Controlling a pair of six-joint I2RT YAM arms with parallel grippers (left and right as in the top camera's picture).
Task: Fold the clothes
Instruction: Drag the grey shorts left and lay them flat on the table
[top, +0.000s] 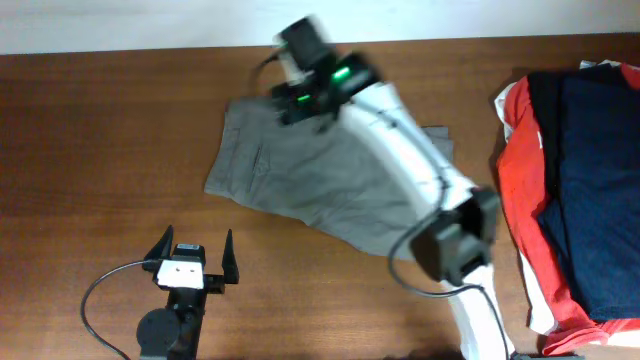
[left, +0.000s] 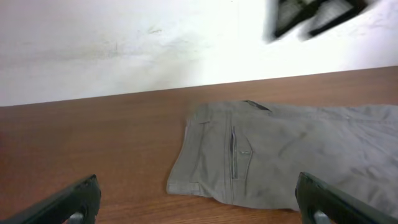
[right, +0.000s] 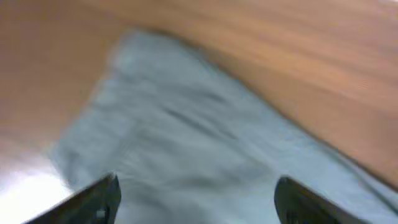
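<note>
The khaki-grey shorts (top: 310, 175) lie flat on the brown table, waistband end to the left. They show in the left wrist view (left: 273, 155) with a pocket seam, and blurred in the right wrist view (right: 205, 155). My right gripper (top: 300, 100) hangs open and empty above the shorts' far edge; its fingers (right: 196, 199) spread wide over the fabric. My left gripper (top: 192, 262) is open and empty near the table's front, short of the shorts; its fingers (left: 199, 202) frame the shorts' near left corner.
A pile of red, white and navy garments (top: 575, 180) lies at the right end of the table. The table's far edge meets a white wall (left: 124, 43). The right arm (top: 410, 160) stretches across the shorts.
</note>
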